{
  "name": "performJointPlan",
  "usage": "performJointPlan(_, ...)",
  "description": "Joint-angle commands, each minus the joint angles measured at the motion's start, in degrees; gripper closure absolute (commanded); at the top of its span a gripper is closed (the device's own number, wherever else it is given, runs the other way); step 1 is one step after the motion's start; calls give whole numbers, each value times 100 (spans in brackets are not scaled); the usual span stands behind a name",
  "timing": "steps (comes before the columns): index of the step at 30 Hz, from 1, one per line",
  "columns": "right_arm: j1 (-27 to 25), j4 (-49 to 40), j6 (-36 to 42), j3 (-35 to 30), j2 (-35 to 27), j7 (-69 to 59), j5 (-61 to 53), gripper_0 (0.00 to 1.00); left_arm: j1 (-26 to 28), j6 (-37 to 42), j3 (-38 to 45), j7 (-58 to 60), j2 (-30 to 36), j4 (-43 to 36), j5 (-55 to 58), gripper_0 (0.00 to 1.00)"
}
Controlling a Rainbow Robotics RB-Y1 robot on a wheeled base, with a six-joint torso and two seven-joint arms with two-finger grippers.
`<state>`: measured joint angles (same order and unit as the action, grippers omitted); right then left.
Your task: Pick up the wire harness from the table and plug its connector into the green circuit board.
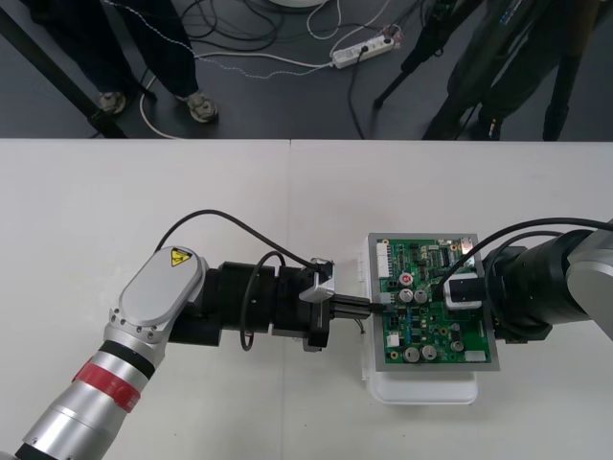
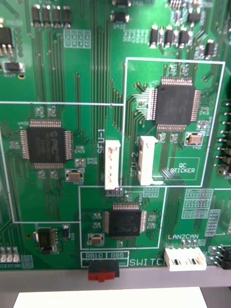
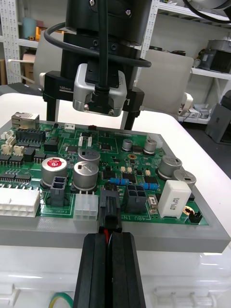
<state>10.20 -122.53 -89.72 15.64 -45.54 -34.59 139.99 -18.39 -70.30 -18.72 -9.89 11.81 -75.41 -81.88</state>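
2 flat left jaws pinching boxy plug (image 3: pixel 109 211), green board (image 3: pixel 144 159)

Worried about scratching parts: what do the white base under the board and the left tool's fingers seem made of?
The white base looks like glossy moulded plastic: soft highlights, rounded edges. The left tool has fingers of matte black, likely plastic or rubber-faced; flat, no glint, so uncertain.

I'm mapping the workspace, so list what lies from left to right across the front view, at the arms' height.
Left arm → left gripper, shut on the wire harness → green circuit board → right gripper, open above the board's right side → right arm.
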Motion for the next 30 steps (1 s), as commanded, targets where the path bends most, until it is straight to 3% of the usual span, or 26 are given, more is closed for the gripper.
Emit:
performJointPlan(1, 149, -192, -28, 71, 54, 163, 55, 0, 55, 227, -141, -409, -311, -88, -65, 100)
performJointPlan(25, 149, -192, -28, 1, 28, 207, 125, 0, 55, 245, -80, -409, -249, -79, -83, 100)
performJointPlan(26, 149, -184, -28, -26, 28, 216, 125, 0, 55, 245, -71, -409, -240, -88, -74, 95)
performJointPlan(27, 149, -166, -28, -43, 19, 216, 116, 0, 55, 245, -62, -391, -223, -79, -56, 67)
performJointPlan(30, 149, -113, -28, -114, -7, 251, 90, 0, 55, 245, -44, -382, -152, -88, 49, 6)
